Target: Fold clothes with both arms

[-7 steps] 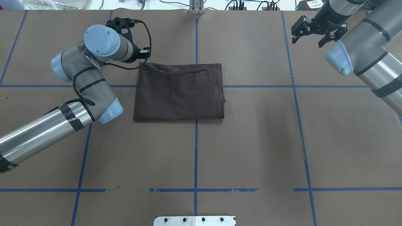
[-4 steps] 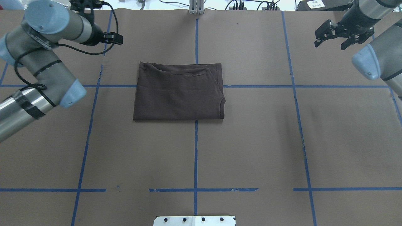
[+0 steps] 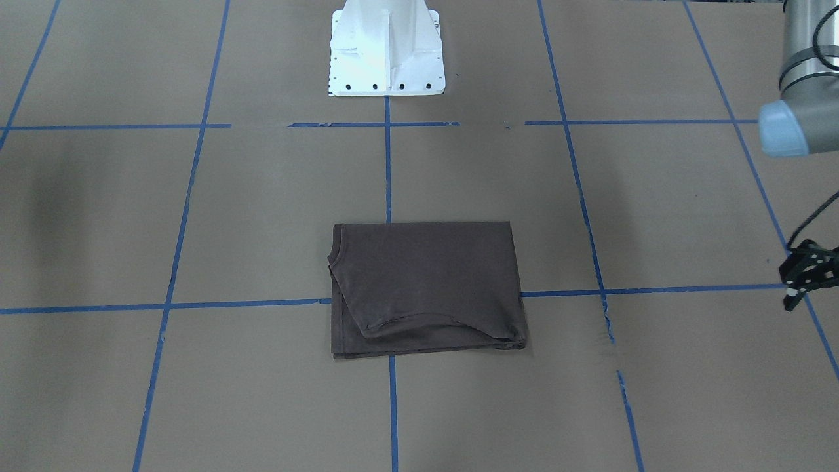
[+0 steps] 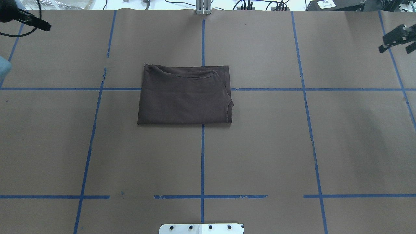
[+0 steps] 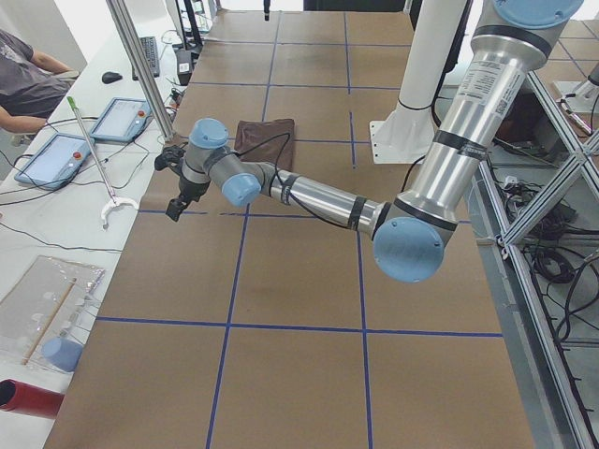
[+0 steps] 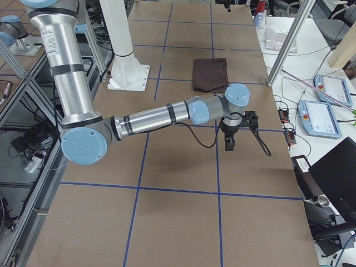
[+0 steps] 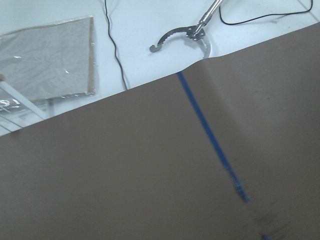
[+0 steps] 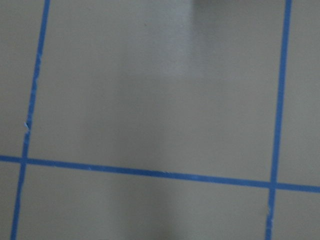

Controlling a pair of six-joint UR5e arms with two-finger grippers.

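**Front-facing view.** The T-shirt (image 3: 426, 288) lies flat on the table (image 3: 196, 216) as a compact rectangle, far out from the white pedestal (image 3: 387, 49). A curved hem shows along its far edge. The left gripper (image 3: 806, 278) stands well apart at the robot's left and is cut by the frame edge. Whether its jaws are spread or clenched cannot be told.

**Overhead view.** The T-shirt (image 4: 185, 96) straddles the centre tape line (image 4: 202, 156), mostly on the left. The right gripper (image 4: 397, 40) hangs at the far right with its fingers spread, grasping nothing.

**Side views.** The left arm (image 5: 309, 196) and the right arm (image 6: 156, 118) both reach out high over bare table, well clear of the cloth.

**Wrist views.** The left one shows the table edge and a reaching tool (image 7: 187, 35) on the bench beyond. The right one shows only table and tape. Neither shows fingers or cloth.

**Procedure, as judged.** The fold appears complete, so the step in hand is clearing away.
1. Keep both grippers above the cloth level.
2. Route them outward, never across the stack.
3. Check that the layered edges sit square. The far left corner looks slightly bunched.
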